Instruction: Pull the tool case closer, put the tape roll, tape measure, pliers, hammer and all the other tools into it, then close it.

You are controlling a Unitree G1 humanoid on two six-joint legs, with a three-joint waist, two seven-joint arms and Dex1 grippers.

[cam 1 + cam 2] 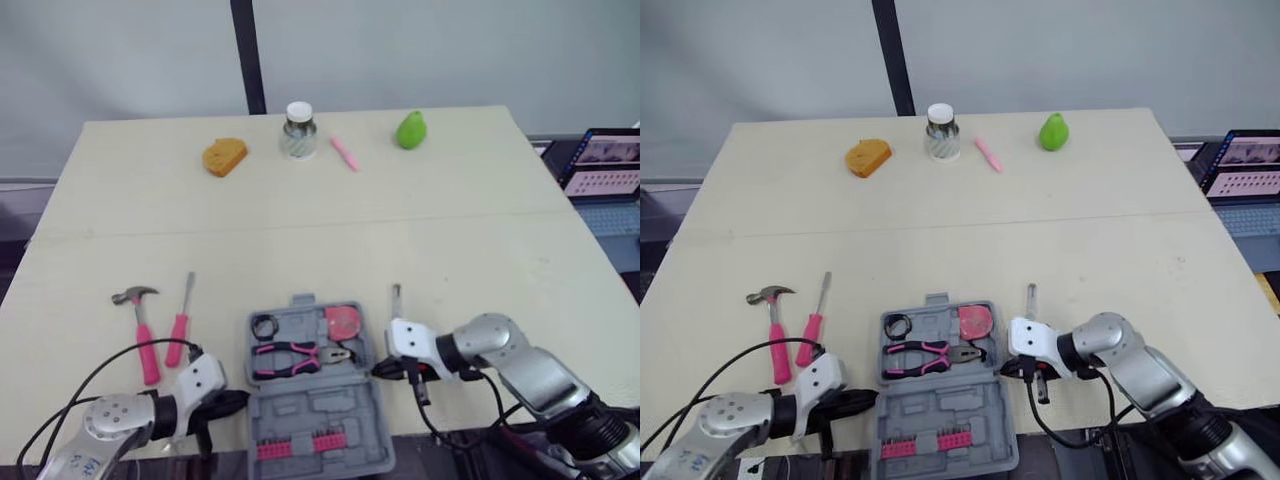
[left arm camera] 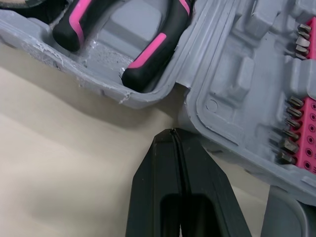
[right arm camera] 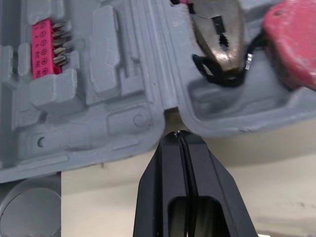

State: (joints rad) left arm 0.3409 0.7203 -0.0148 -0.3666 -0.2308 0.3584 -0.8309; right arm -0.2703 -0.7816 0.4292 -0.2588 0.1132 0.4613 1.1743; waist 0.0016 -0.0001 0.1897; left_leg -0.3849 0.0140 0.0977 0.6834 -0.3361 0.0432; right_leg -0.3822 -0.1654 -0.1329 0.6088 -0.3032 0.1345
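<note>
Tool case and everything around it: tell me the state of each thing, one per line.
Tool case: open, lying flat.
Pliers: in the case.
Tape measure: in the case.
Tape roll: in the case.
Hammer: out on the table, left of the case.
Screwdriver: out, beside the hammer.
Jar: upright, lid on.
Left gripper: fingers shut, at the case's left edge.
Right gripper: fingers shut, at the case's right edge.

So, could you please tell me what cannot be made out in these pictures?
- Tool beside the case: head view, only a metal tip shows, the right gripper covers the rest.
- Laptop: head view, cut off by the right edge.
- Pliers: left wrist view, handles only, top edge cuts the rest.
</note>
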